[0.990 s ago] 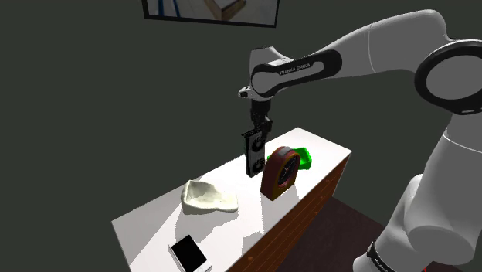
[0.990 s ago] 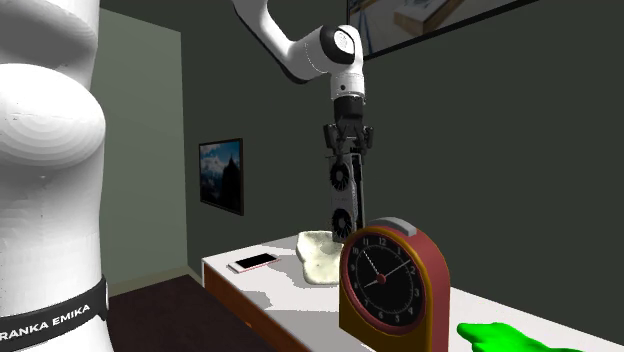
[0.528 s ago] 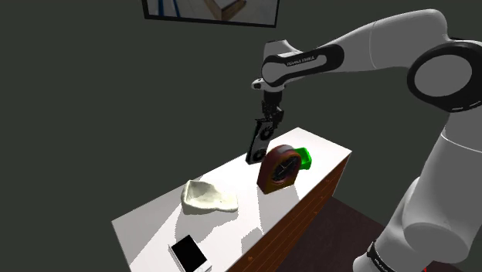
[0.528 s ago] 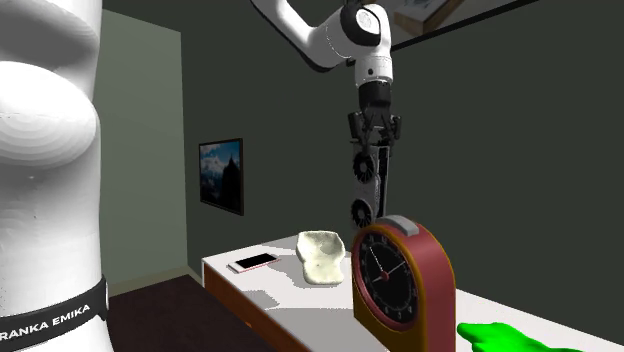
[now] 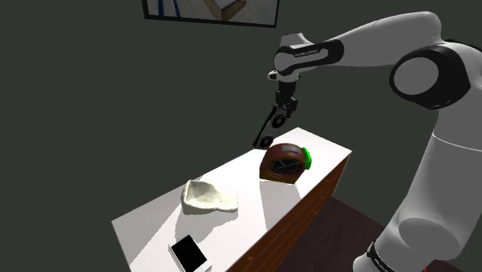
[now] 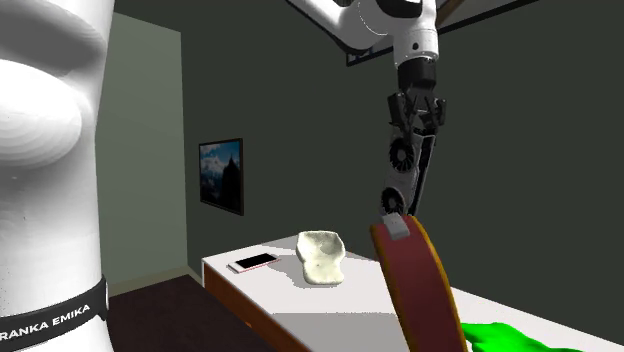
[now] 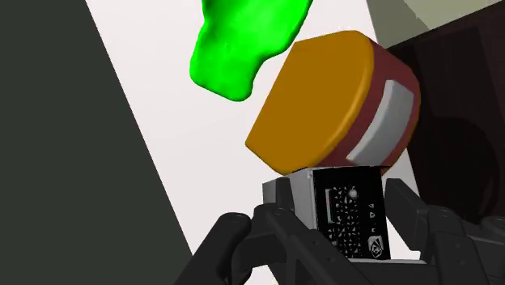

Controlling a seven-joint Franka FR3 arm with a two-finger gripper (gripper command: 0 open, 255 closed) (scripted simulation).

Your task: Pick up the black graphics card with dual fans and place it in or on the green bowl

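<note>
The black graphics card (image 5: 267, 132) with two fans hangs tilted in the air, my gripper (image 5: 281, 110) shut on its upper end. It is above the far side of the white table (image 5: 154, 224), just behind a red-brown mantel clock (image 5: 283, 161). The clock leans over, tipped away from the green bowl (image 5: 307, 158), which peeks out beside it. In the second exterior view the card (image 6: 405, 175) hangs from the gripper (image 6: 416, 118) over the clock (image 6: 420, 295), with the bowl (image 6: 510, 335) at the lower right. In the wrist view the fingers clasp the card (image 7: 350, 214) above the clock (image 7: 324, 97) and the bowl (image 7: 243, 40).
A pale lumpy object (image 5: 206, 196) lies mid-table and a white phone (image 5: 190, 253) rests near the table's near end. The table's brick-patterned side (image 5: 301, 212) drops to a dark floor. A framed picture (image 6: 221, 175) hangs on the dark wall.
The arm carried the card up and toward the shoulder view's right, closer to the bowl. The clock, upright before, has turned and tipped over, away from the bowl.
</note>
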